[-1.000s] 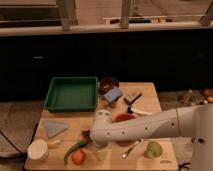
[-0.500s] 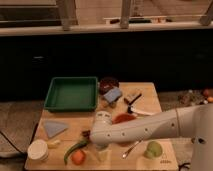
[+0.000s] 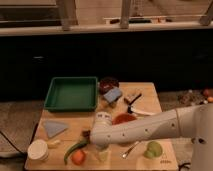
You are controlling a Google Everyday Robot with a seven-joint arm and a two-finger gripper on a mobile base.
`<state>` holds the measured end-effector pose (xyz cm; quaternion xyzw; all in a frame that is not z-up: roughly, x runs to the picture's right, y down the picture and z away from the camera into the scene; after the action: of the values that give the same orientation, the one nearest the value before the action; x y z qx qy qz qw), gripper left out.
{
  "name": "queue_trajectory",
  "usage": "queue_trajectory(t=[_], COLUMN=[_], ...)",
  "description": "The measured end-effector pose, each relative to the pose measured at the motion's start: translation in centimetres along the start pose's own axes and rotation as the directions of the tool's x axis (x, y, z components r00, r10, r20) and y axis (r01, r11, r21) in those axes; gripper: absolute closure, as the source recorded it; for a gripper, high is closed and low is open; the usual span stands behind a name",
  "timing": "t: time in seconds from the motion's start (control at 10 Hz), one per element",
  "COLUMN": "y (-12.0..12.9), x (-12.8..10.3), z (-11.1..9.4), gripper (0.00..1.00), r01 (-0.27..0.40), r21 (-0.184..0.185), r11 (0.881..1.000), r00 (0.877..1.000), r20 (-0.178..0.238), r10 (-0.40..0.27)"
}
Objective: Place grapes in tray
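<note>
The green tray point(image 3: 71, 93) sits at the back left of the wooden table and holds nothing. My white arm reaches in from the right, low over the table. My gripper point(image 3: 93, 135) is at the arm's left end, in front of the tray and just above the green chili pepper point(image 3: 75, 148). A small dark patch point(image 3: 86, 134) at the gripper's tip may be the grapes, mostly hidden by the gripper. The orange-red tomato point(image 3: 78, 157) lies just below.
A red bowl point(image 3: 123, 118) is partly hidden behind my arm. A dark bowl point(image 3: 108, 83), blue sponge point(image 3: 113, 95), brown block point(image 3: 132, 96) and knife point(image 3: 140, 111) lie at the back right. A blue cloth point(image 3: 54, 128), white cup point(image 3: 37, 150), spoon point(image 3: 131, 149) and green apple point(image 3: 154, 149) sit in front.
</note>
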<state>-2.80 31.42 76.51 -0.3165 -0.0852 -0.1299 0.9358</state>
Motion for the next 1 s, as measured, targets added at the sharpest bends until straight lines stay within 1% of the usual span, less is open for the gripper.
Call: queue_trajectory(t=[0.3, 0.6, 0.7, 1.0], y=[-1.2, -2.8, -3.6, -4.5], x=[-0.1, -0.5, -0.4, -0.2], z=[-0.8, -1.1, -1.1, -0.8], gripper=[0.2, 0.2, 0.2, 0.2], r01=[0.014, 0.027, 0.014, -0.024], r21=[-0.008, -0.001, 0.017, 0.049], r11=[1.0, 1.0, 1.0, 0.998], r00=[0.999, 0.997, 0.996, 0.991], r20=[0.037, 0.067, 0.093, 0.136], r10=[-0.013, -0.027, -0.016, 0.017])
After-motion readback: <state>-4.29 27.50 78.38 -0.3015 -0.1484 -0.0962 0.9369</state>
